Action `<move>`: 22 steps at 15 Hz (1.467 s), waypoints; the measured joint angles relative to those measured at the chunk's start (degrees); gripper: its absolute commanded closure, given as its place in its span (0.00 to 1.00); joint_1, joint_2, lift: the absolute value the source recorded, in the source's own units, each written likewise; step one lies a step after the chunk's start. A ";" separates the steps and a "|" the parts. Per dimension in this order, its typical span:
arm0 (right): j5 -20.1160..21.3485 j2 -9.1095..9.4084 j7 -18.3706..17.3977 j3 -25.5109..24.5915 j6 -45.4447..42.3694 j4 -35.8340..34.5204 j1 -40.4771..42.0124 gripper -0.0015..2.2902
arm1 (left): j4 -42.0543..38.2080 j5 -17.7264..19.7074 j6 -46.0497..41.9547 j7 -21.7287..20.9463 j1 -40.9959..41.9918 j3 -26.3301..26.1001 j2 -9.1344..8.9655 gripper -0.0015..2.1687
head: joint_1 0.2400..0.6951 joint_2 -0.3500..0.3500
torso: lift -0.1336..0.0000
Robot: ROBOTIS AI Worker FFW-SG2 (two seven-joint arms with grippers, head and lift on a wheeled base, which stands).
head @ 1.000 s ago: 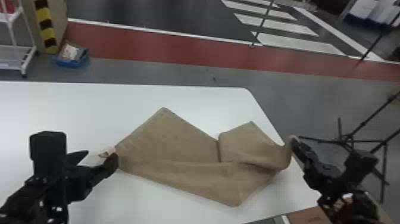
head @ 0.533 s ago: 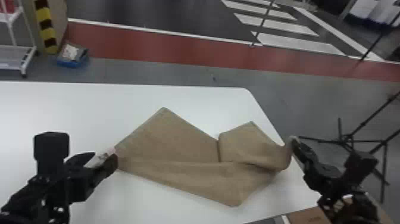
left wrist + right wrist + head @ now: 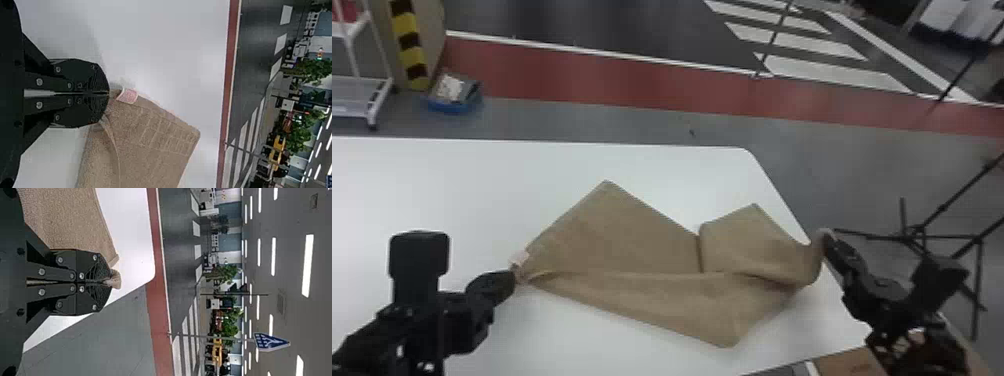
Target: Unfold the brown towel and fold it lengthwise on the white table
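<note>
On the white counter (image 3: 432,200), brown towel (image 3: 642,240), partly opened, front portion folded over in a long band, right part doubled into a flap (image 3: 747,240). Not flat, not lengthwise yet; I judge it's early, still the unfolding step.

My left end effector (image 3: 107,93) is clenched on one corner, right beside the pale tag (image 3: 128,95). My right end effector (image 3: 107,282) is clenched on the opposite end, a small tuft poking out past its tips, near the counter's right edge. Two ends pinched well apart, presumably so I can pull the near side taut and straighten it. The middle rests on the counter, which likely keeps it from swinging. Next should be spreading that flap; risk is the small right-hand pinch slipping, or the towel dragging off the edge.

Containers: blue bin (image 3: 452,106) on the floor past the counter, white and dark stuff inside, can't tell what. White rack (image 3: 379,102) beside it, a red item (image 3: 344,12) on its upper shelf. Brown boxy thing (image 3: 847,362) at the near right; can't tell whether it holds anything.
</note>
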 measured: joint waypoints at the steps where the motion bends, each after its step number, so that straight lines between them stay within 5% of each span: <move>1: -0.08 0.00 0.00 0.00 -0.07 -0.03 0.03 0.65 | -0.68 0.07 0.91 0.19 0.20 0.04 -0.01 0.49 | 1.00 0.00 | 0.08; 2: -0.15 0.00 0.00 0.02 -0.17 -0.06 0.07 0.65 | -1.56 0.06 1.11 1.07 0.54 0.03 -0.01 0.20 | 1.00 0.00 | 0.08; 3: -0.20 0.00 0.00 0.05 -0.27 -0.07 0.11 0.65 | -2.13 -0.07 0.28 1.88 0.82 -0.05 -0.02 0.10 | 1.00 0.00 | 0.08; 12: -0.34 -0.09 0.09 0.09 -1.07 0.02 0.22 0.65 | -0.97 -1.22 -2.28 1.06 1.27 -0.46 0.00 0.10 | 1.00 0.00 | 0.08; 16: -0.38 -0.09 0.09 0.12 -1.50 0.00 0.27 0.65 | 0.31 -1.22 -2.29 0.96 0.34 -0.50 -0.20 0.16 | 1.00 0.00 | 0.08; 18: -0.38 -0.15 0.09 0.15 -1.55 -0.06 0.27 0.65 | 0.87 -1.22 -2.24 0.91 -0.17 -0.61 -0.30 0.28 | 1.00 0.00 | 0.08; 22: -0.35 -0.30 0.09 0.09 -1.73 -0.06 0.27 0.65 | 1.10 -1.58 -0.88 0.62 -0.52 -0.81 -0.14 0.28 | 1.00 0.00 | 0.08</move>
